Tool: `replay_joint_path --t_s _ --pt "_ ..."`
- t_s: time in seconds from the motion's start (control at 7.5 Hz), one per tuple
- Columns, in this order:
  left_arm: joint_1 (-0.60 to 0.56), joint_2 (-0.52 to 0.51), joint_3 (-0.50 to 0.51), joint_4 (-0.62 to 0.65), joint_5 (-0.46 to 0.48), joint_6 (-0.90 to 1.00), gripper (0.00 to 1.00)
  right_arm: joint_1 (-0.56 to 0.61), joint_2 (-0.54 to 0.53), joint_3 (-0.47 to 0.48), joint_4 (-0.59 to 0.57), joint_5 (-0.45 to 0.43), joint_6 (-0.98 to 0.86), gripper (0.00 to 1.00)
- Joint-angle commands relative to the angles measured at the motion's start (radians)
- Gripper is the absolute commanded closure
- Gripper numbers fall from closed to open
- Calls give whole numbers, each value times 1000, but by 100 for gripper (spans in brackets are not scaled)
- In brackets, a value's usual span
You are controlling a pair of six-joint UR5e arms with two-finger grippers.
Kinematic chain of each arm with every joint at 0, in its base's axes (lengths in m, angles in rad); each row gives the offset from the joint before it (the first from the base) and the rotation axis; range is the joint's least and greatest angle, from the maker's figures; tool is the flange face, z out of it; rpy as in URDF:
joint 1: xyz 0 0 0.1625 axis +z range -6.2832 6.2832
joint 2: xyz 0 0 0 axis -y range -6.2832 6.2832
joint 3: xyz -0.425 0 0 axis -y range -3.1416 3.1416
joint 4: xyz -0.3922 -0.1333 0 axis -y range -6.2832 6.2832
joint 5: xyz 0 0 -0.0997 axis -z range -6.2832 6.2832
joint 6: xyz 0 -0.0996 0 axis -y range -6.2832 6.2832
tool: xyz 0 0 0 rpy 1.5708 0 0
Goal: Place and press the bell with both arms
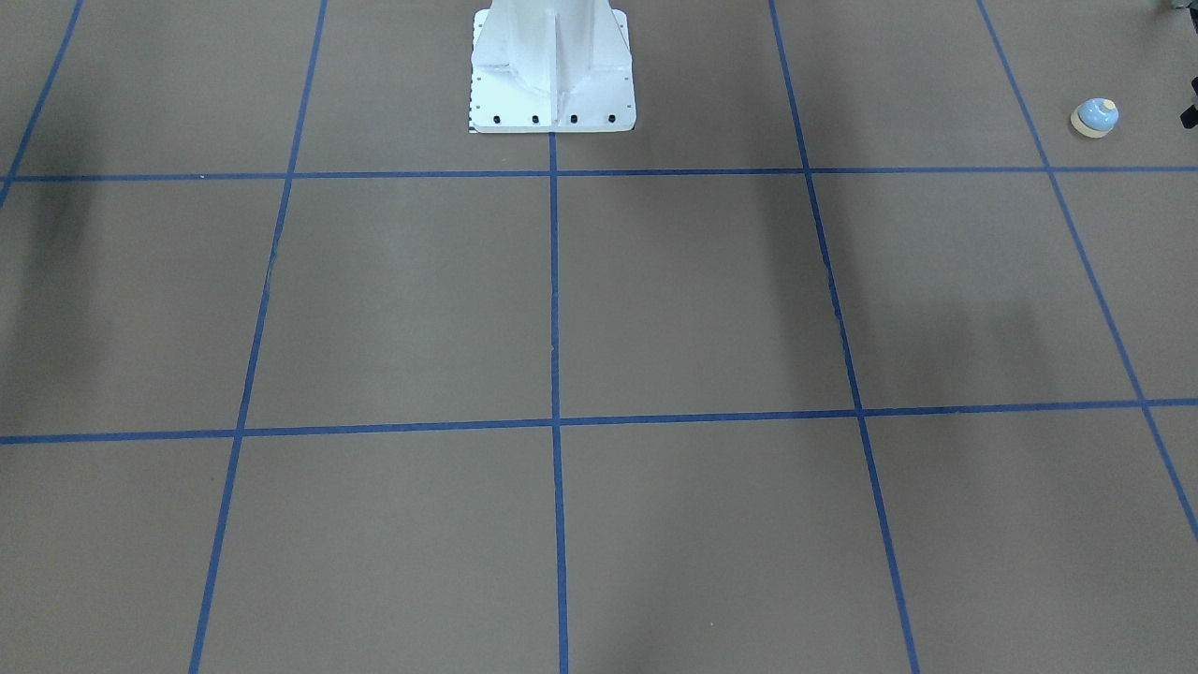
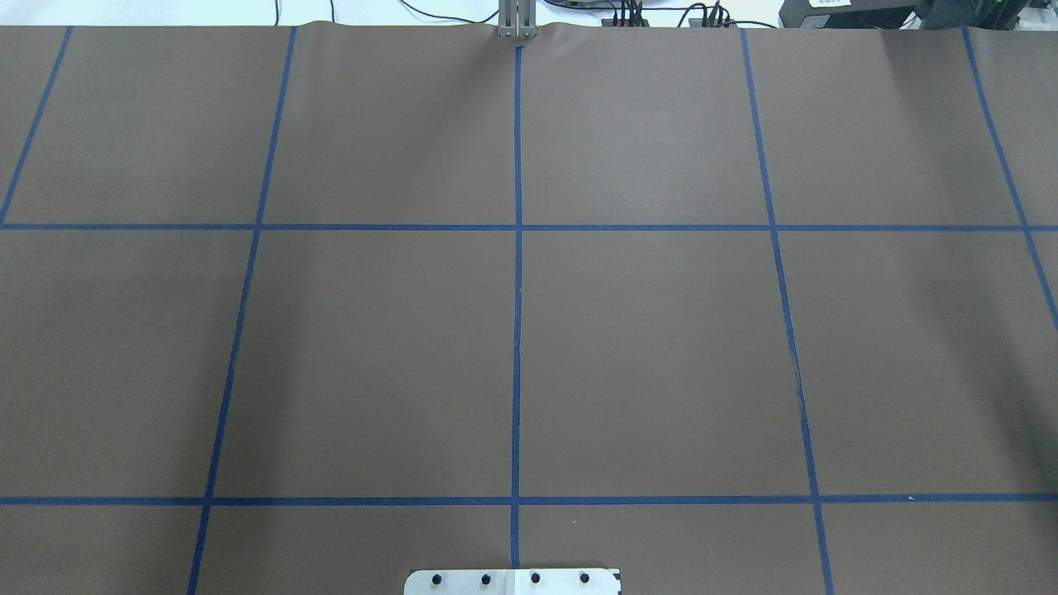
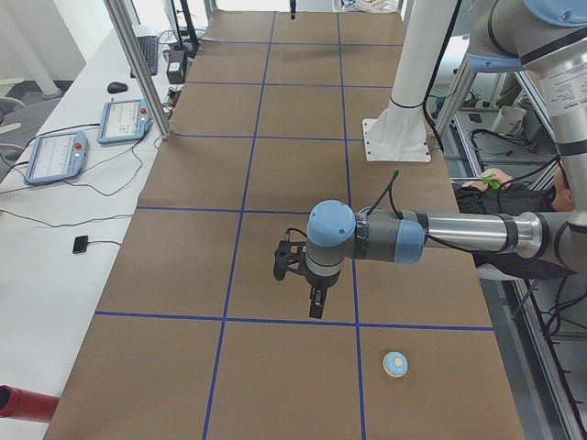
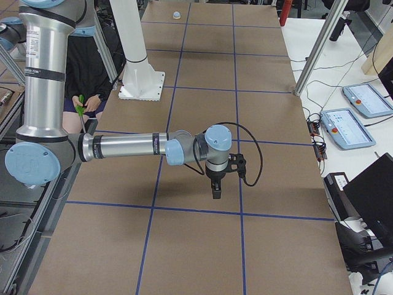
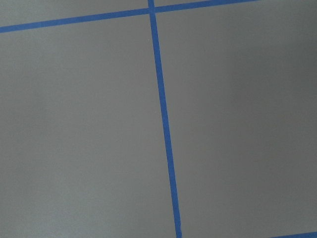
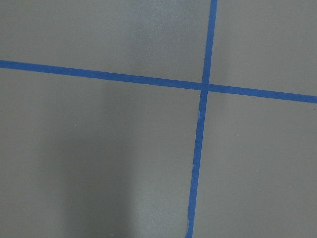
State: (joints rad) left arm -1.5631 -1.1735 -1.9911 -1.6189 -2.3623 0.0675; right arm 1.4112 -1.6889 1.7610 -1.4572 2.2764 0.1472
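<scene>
The bell (image 1: 1094,117) sits upright on the table (image 2: 372,355), far out on my left. It is close to the front view's right edge and cut out of the overhead view altogether, with open tabletop on every side of it. The left gripper (image 3: 315,310) hangs above the table near the bell, not touching it. The right gripper (image 4: 216,192) hangs toward the opposite end, well apart. Both show only in side views, and their fingers are spread. The wrist cameras give me only tape lines (image 5: 163,124).
</scene>
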Motion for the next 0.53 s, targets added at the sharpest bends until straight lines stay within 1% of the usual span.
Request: replay_joint_path --t_s 0.0,0.27,0.4 --pt "2 5 -2 -2 2 11 0 0 0 2 1 0 0 0" --pt "0 5 -12 1 2 12 0 0 0 2 1 0 -1 0" --pt "0 0 1 5 14 11 0 0 0 2 1 0 0 0"
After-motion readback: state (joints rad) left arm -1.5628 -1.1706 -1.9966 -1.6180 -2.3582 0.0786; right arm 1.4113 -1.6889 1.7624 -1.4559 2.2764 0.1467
